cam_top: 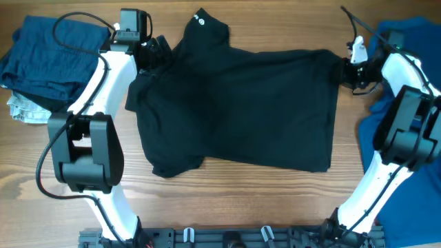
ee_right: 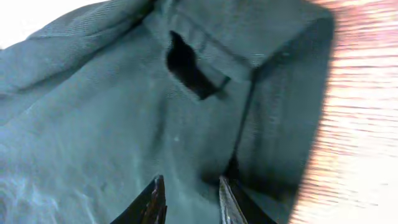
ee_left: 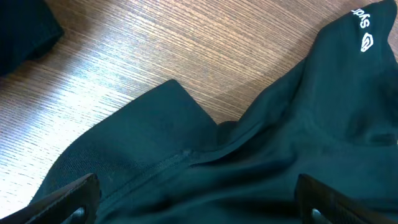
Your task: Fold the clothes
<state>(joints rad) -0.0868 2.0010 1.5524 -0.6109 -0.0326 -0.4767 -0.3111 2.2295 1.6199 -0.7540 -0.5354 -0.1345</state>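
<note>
wooden table (cam_top: pixel 227 200) carries the black shirt (cam_top: pixel 241 110), spread mid-table. left gripper (ee_left: pixel 199 208) gapes wide over its far left edge, grasping nothing. right gripper (ee_right: pixel 191 200) stands narrow with cloth between, grip uncertain. best to pinch both layers at the hem and lift evenly. only overhead shows both the navy pile (cam_top: pixel 41 55) and blue shirt (cam_top: pixel 420 31) beyond.

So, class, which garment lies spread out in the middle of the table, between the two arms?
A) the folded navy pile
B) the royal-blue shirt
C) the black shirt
C: the black shirt covers the middle; the royal-blue shirt lies at the right edge, the navy pile at the far left.
</note>
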